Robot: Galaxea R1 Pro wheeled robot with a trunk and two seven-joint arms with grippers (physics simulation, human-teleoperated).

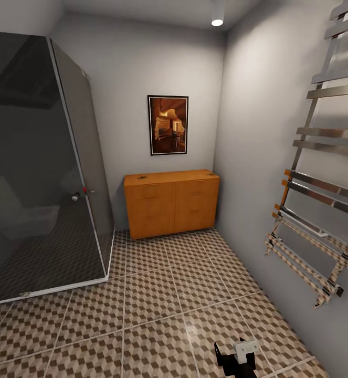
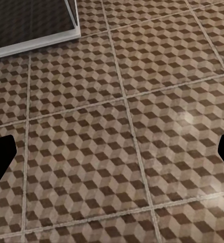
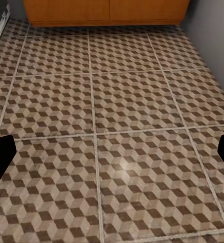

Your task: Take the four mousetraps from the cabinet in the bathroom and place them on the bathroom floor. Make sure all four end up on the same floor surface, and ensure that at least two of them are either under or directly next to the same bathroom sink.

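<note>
Head view: the cabinet (image 1: 171, 202) stands against the far wall, on the bathroom floor (image 1: 158, 310), between a dark glass shower (image 1: 37, 173) and a chrome towel rail (image 1: 320, 173).

Left wrist view: the left claw (image 2: 112, 159) hangs wide above tiles.

Right wrist view: the right claw (image 3: 112, 157) is spread wide, facing the cabinet's base.

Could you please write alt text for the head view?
An orange-brown cabinet stands against the far wall of a bathroom with a cube-patterned floor. A dark glass shower is at left, a towel rail at right.
</note>
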